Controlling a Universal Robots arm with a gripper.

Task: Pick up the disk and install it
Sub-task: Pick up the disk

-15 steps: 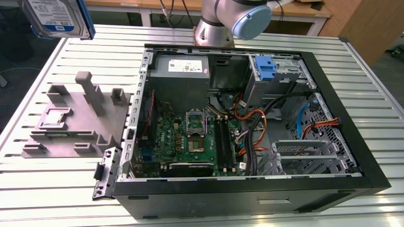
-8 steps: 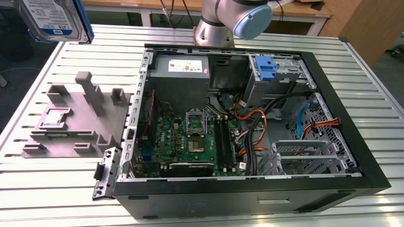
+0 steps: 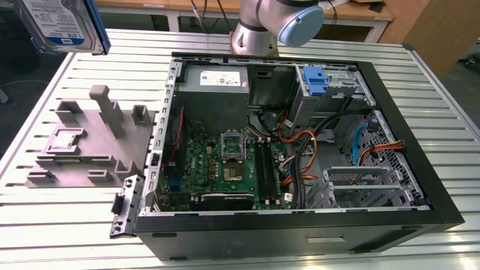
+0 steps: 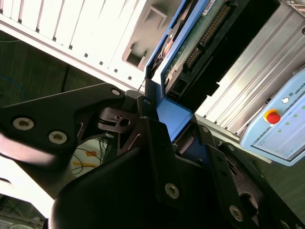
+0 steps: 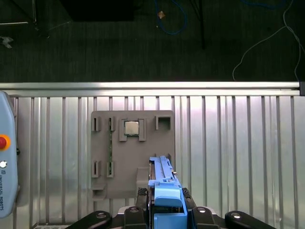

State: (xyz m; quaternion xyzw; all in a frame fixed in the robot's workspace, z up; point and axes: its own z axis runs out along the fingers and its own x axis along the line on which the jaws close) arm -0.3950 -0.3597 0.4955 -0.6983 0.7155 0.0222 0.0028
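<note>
The disk [image 3: 64, 25], a silver drive with a white-and-blue label in a blue carrier, hangs high above the table at the exterior view's far left, over the grey holder block [image 3: 90, 140]. In the first wrist view the disk [image 5: 163, 183] is edge-on, directly above the holder block [image 5: 132, 152], with my gripper [image 5: 164, 212] shut on its blue carrier. The second wrist view has the disk's [image 4: 193, 45] underside and connector, and the black fingers [image 4: 155, 138] of my gripper [image 4: 174, 126] clamp the carrier's blue end.
The open computer case [image 3: 420, 185] lies at the exterior view's right, with a blue bracket [image 3: 317, 81] on its drive bay and the arm's base [image 3: 277, 22] behind it. A chip [image 5: 132, 128] sits in the holder block. A teach pendant [image 5: 7, 157] lies on the slatted table [image 5: 238, 157].
</note>
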